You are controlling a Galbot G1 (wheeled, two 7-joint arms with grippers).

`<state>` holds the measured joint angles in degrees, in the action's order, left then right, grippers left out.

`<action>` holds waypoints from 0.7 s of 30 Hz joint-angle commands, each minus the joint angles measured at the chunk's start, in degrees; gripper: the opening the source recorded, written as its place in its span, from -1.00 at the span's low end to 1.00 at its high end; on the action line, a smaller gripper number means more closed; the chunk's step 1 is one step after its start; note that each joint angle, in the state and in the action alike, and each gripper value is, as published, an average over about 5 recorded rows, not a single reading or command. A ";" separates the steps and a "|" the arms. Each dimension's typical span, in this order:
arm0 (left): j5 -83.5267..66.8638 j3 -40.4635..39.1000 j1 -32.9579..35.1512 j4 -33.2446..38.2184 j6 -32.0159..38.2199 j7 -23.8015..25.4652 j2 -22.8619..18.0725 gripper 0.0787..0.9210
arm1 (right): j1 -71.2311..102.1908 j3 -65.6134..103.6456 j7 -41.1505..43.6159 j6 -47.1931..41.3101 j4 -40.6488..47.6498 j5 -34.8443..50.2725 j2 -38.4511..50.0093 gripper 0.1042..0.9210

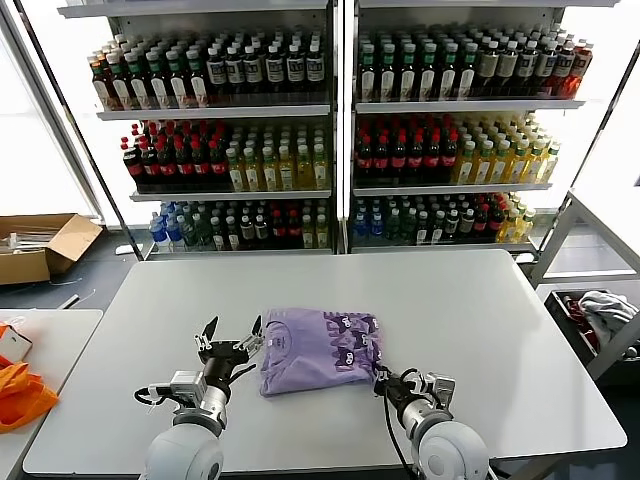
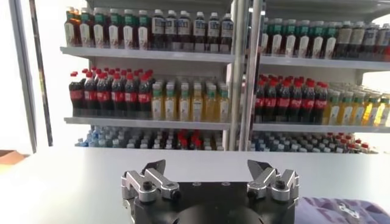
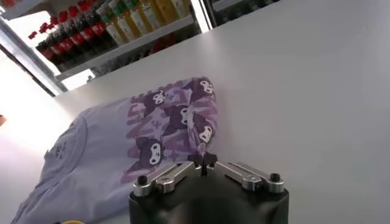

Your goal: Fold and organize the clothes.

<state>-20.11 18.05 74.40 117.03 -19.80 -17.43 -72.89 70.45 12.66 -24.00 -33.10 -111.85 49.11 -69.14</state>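
Table (image 1: 480, 320) white, folded T-shirt (image 1: 315, 350) centred, bottle shelves (image 1: 330, 140) behind

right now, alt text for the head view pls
A folded lavender T-shirt lies on a white table. The open left hand sits beside its near left edge; the shut right hand is at its near right corner. Bottle shelves stand behind.
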 commanded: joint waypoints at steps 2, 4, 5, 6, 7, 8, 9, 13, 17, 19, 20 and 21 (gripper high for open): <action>0.05 0.01 1.28 1.73 -0.45 -0.10 -0.09 0.77 | 0.93 8.57 5.93 -0.18 1.73 -5.94 4.92 -0.95; 0.07 -0.05 1.57 1.88 -0.46 -0.10 -0.19 0.77 | 1.98 9.31 7.43 -0.14 0.91 -8.23 5.43 -0.89; 0.10 -0.08 1.74 1.97 -0.46 -0.10 -0.27 0.77 | 2.54 9.57 7.91 -0.13 0.05 -8.92 5.52 -0.85; 0.12 -0.10 1.91 2.09 -0.49 -0.10 -0.37 0.77 | 3.16 9.91 8.20 -0.12 -1.33 -9.37 5.44 -0.79; 0.13 -0.11 2.10 2.24 -0.53 -0.10 -0.49 0.77 | 3.81 10.28 8.42 -0.13 -3.07 -9.63 5.30 -0.72; 0.15 -0.10 2.30 2.40 -0.58 -0.10 -0.63 0.77 | 4.40 10.60 8.45 -0.14 -4.97 -9.65 5.11 -0.66; 0.17 -0.09 2.48 2.56 -0.63 -0.10 -0.76 0.77 | 4.91 10.89 8.46 -0.15 -6.82 -9.68 4.90 -0.60; 0.43 -0.23 3.28 3.12 -0.70 -0.06 -1.47 0.77 | 5.22 10.46 8.78 -0.12 -10.93 -11.51 4.29 -0.28; 0.71 -0.53 4.04 3.64 -0.61 0.03 -2.46 0.77 | 3.82 7.87 8.60 -0.07 -9.33 -15.02 3.22 0.04; 0.89 -0.57 4.18 3.74 -0.58 0.08 -2.76 0.77 | 3.80 6.87 8.09 -0.08 -8.35 -15.03 2.80 0.17; 0.98 -0.55 4.18 3.77 -0.58 0.09 -2.85 0.77 | 3.85 6.50 7.86 -0.07 -7.87 -14.94 2.59 0.25; 1.03 -0.50 4.15 3.78 -0.59 0.10 -2.91 0.77 | 3.89 6.28 7.60 -0.07 -7.43 -14.72 2.41 0.32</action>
<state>-19.36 17.56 77.81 120.31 -20.37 -17.39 -75.05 73.98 20.20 -17.12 -33.39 -117.64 38.75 -66.22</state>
